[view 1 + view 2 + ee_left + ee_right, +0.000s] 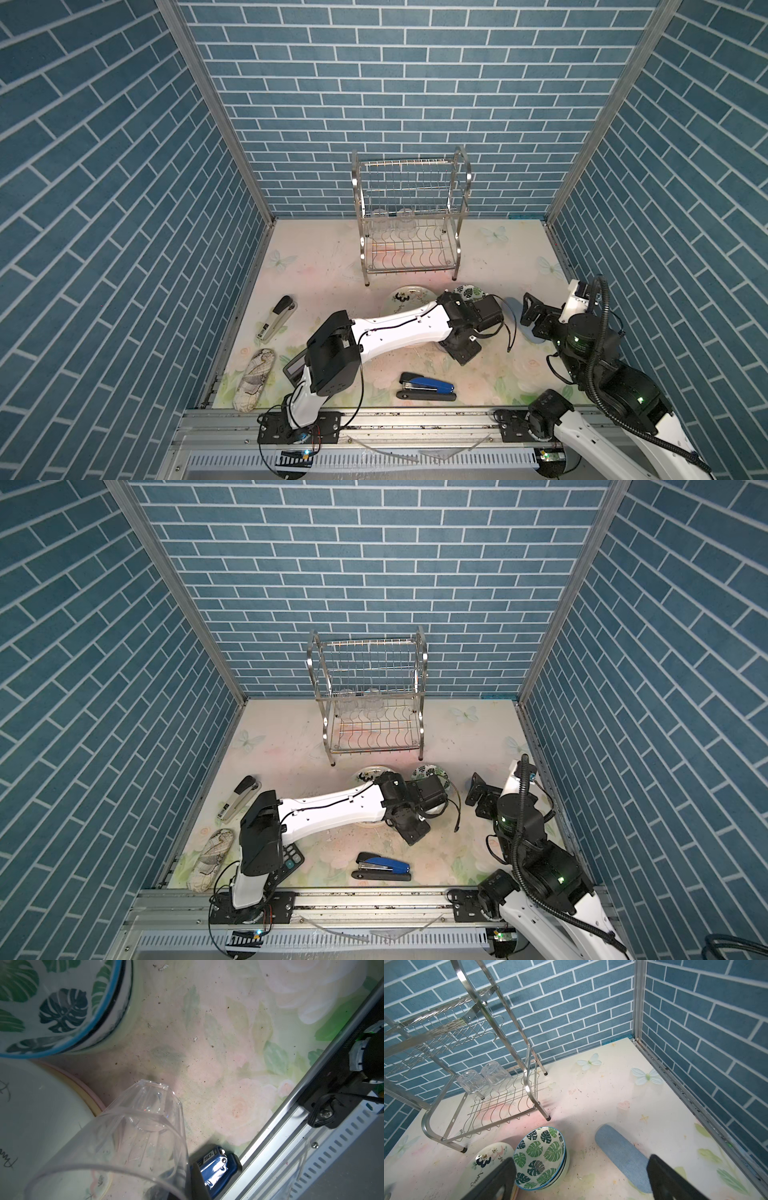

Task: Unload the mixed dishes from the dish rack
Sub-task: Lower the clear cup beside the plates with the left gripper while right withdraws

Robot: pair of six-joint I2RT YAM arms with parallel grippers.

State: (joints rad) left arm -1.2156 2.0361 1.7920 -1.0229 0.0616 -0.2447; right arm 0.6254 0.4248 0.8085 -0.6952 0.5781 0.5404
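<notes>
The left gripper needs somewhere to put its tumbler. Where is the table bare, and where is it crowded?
Bare: the table past the held tumbler, between leaf bowl, blue stapler and front rail; also right of the dish rack. Crowded: around the plates beside that bowl.

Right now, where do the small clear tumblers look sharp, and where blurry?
Left wrist view: clear faceted tumbler very close, near rim soft. Right wrist view: two tumblers on the steel wire rack crisp. In both top views: faint behind wires.
</notes>
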